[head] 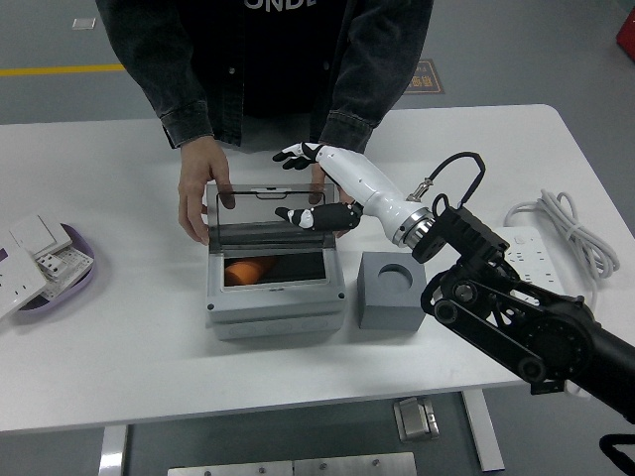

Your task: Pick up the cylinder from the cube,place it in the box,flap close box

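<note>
Now, step in hand: we judge the closing of the flap; the cylinder already lies in the box, and the cube just right of the box shows an empty socket.
Hand: the right hand reaches in from the right to the far edge of the box, fingers loosely spread, clamped on nothing; the pale part sits behind the lid, the dark thumb side in front.
Key relation: the lid stands tilted up on its far hinge, with the hand at its far right part; the opening lies nearer to us, so the lid must swing near and down.
Cylinder: orange, in the left part of the box, long axis roughly left to right.
Person: both hands hold the far corners of the box on the counter.
Other arm: not in view.
Hard to tell: whether the fingertips touch the lid; the clear panel blurs what lies behind it, and the cylinder's ends are cut off by the box wall.
</note>
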### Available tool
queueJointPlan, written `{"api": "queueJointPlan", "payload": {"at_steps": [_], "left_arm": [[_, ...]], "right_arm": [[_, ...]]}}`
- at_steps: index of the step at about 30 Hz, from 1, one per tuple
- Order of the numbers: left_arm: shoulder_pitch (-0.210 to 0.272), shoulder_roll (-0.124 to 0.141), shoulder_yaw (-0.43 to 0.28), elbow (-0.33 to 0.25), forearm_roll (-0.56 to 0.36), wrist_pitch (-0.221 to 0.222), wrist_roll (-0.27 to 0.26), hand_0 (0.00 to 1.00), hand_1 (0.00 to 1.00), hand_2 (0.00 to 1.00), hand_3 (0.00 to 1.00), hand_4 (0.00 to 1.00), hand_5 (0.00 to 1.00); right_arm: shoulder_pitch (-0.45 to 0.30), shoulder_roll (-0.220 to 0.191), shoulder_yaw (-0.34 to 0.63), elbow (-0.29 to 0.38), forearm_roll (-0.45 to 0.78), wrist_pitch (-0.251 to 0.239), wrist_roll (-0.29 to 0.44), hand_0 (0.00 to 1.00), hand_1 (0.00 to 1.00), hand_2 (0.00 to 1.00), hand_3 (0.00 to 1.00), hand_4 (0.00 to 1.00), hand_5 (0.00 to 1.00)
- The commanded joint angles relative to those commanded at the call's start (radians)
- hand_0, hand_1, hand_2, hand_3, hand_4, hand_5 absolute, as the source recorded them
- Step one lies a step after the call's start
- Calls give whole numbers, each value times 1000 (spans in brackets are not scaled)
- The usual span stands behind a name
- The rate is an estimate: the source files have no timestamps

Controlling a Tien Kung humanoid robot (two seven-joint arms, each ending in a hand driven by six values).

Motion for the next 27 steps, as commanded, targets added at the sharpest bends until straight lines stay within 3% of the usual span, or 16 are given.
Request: {"api": "queueJointPlan", "payload": {"at_steps": [6, 11, 17, 27], "left_arm": [[-3, 0, -2, 0, 6, -1, 0, 612, 619, 582, 634, 672, 198], [-2, -1, 0, 0, 5, -2, 1, 612, 620, 583, 635, 673, 198], [-2, -2, 0, 0, 3, -1, 2, 612, 620, 582, 634, 673, 199], [-3, -4, 0, 0, 2, 0, -1, 612, 620, 583, 635, 673, 199]], "right_arm": [[46, 22, -14, -95, 23, -4, 28, 785, 699, 696, 747, 822, 291], [59, 31, -33, -122, 25, -5, 32, 780, 697, 690, 740, 820, 292], [43, 21, -54, -93, 11, -5, 25, 776, 694, 688, 738, 817, 291], [-20, -22, -81, 23, -30, -3, 2, 770, 692, 686, 738, 813, 291]]}}
